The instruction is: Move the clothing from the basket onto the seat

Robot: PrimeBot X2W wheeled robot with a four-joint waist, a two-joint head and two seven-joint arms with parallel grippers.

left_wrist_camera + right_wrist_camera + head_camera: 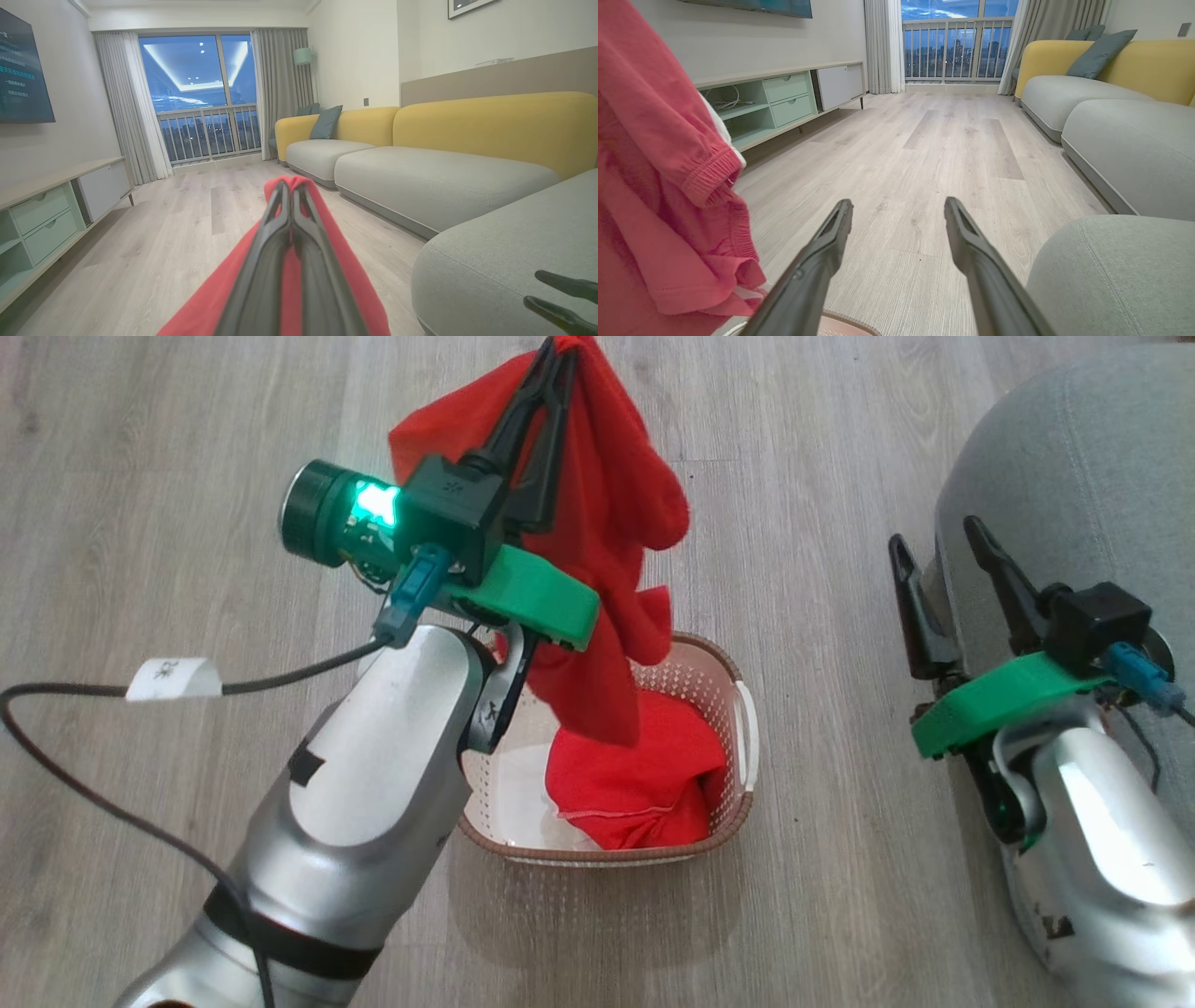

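My left gripper (pixel 558 347) is shut on a red piece of clothing (pixel 616 523), which hangs from the fingertips down over the basket (pixel 733 821). In the left wrist view the closed fingers (pixel 292 200) pinch the red fabric (pixel 345 261). A second red garment (pixel 644 775) with a thin pale hem lies bunched inside the cream basket. My right gripper (pixel 934 546) stands open at the edge of the grey-green seat (pixel 1074 467), holding nothing. The hanging clothing (pixel 658 186) shows at the left of the right wrist view, beside the open fingers (pixel 831 242).
Pale wood floor (pixel 187 476) surrounds the basket. A black cable with a white tag (pixel 173 679) trails from the left arm. The left wrist view shows a yellow-backed sofa (pixel 444 182), a low cabinet (pixel 46 210) and a balcony window (pixel 201 93).
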